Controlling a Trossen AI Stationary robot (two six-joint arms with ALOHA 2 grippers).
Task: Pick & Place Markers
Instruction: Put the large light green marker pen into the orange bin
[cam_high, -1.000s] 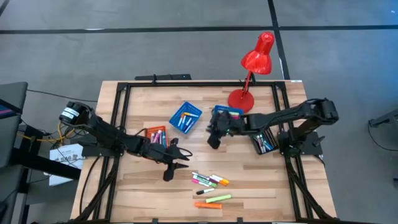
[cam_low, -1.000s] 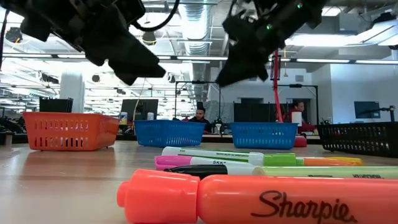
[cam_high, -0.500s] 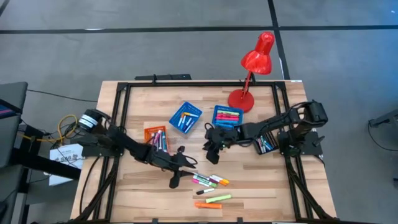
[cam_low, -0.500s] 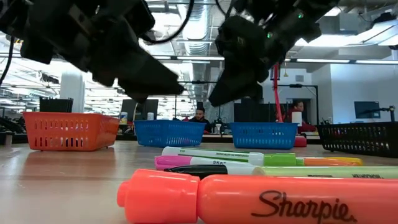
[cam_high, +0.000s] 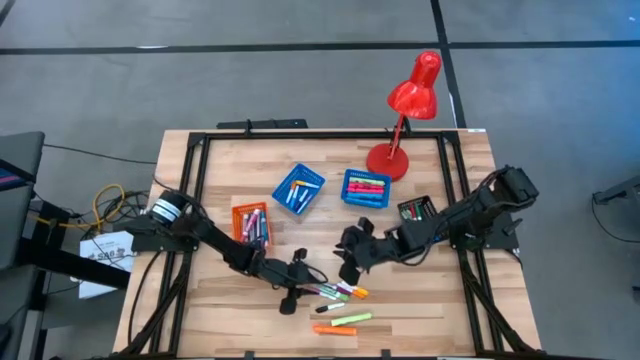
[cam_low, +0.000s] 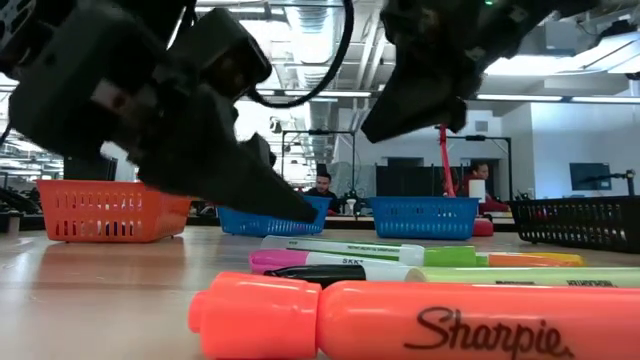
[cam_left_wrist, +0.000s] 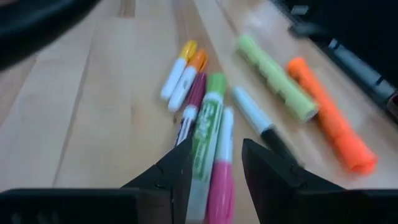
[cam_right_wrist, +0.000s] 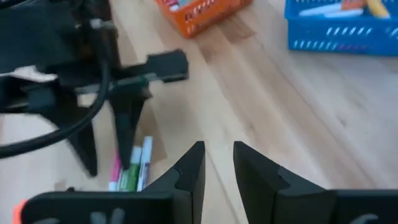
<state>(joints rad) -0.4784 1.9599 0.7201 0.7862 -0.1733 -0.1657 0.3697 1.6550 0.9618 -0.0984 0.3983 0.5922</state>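
Right tool (cam_right_wrist: 216, 163) (fingers parted) above bare wood, markers (cam_right_wrist: 129, 168) beneath the left tool (cam_right_wrist: 109, 134)

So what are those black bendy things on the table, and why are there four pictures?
They are two robot arms, each ending in a two-finger pincher. One camera looks down from above, one sits low on the table, and one rides on each wrist. The left gripper is open, just above a green marker in the loose markers. The right gripper, open too, hangs above bare table. Neither holds anything. Farther back are an orange tray, two blue trays, a black tray and a red lamp.
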